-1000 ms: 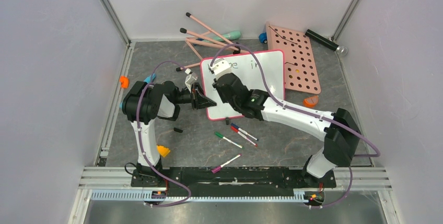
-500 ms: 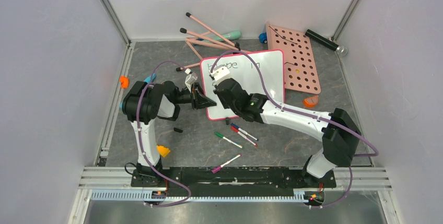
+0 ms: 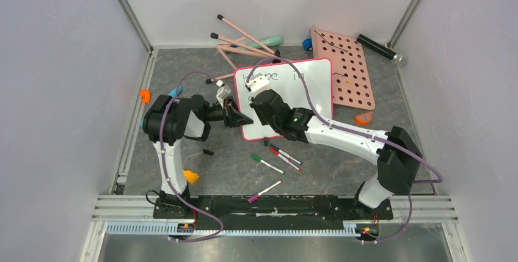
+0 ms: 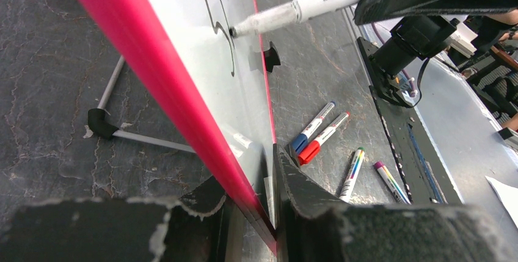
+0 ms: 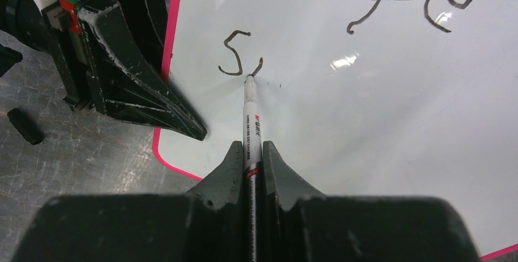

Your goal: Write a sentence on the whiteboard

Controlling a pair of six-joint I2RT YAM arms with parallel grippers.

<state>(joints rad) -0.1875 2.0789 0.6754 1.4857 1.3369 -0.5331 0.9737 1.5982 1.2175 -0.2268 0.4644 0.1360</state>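
The whiteboard [image 3: 305, 97] is seen at the centre of the top view, on the grey table [image 3: 183, 85]. Its left edge is clamped between the left fingers [image 4: 269, 216]. In the left wrist view the pink-red rim is pinched at the bottom of the frame.

Of the sentence [image 3: 272, 77], the first line, "Hope in", is already written along the upper part of the board. On the second line only an "s" and a short hooked stroke beside it can be made out, at the upper left of the right wrist view. The task is therefore judged to be under halfway. The rest of "small" and the whole of "steps" are left to be written.

A white marker [image 5: 252, 121] is gripped tightly and lengthwise between the right fingers [image 5: 250, 152], pointing up the frame. Its tip is pressed on the board at the foot of the hooked stroke, just right of the "s". The written first line lies well above the right fingers, and the unwritten white surface lies to their right.
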